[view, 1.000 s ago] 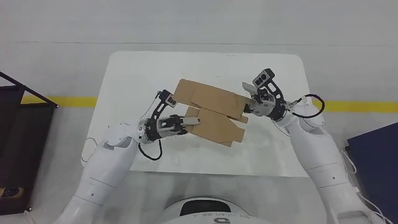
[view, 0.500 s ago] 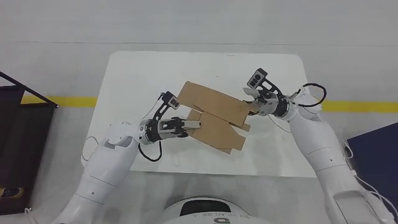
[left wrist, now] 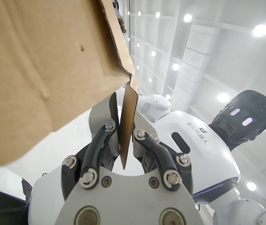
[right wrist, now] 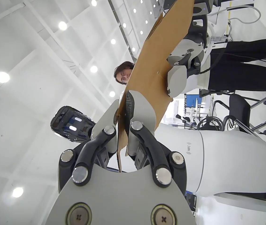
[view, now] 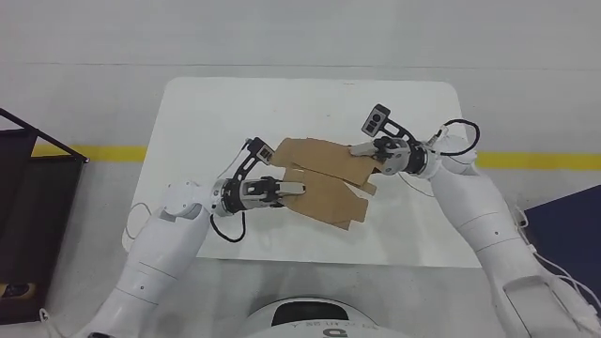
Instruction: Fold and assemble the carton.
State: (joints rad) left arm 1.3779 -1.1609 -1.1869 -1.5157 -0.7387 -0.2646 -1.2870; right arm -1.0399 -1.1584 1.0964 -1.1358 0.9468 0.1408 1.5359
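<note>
Brown flattened carton [view: 324, 183] hangs over the table [view: 197, 122], seemingly lifted; wrist views show left gripper [left wrist: 124, 127] and right gripper [right wrist: 123, 115] each clamping an edge.

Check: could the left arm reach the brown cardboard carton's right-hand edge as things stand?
Probably not: the left gripper is shut on the opposite flap of the brown cardboard carton, and the right gripper clamps that edge.

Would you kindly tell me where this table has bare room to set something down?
On the table, the far strip between carton and far edge is bare. A narrower strip lies between carton and near edge. The middle is crowded: the left arm and right arm hold the carton.
</note>
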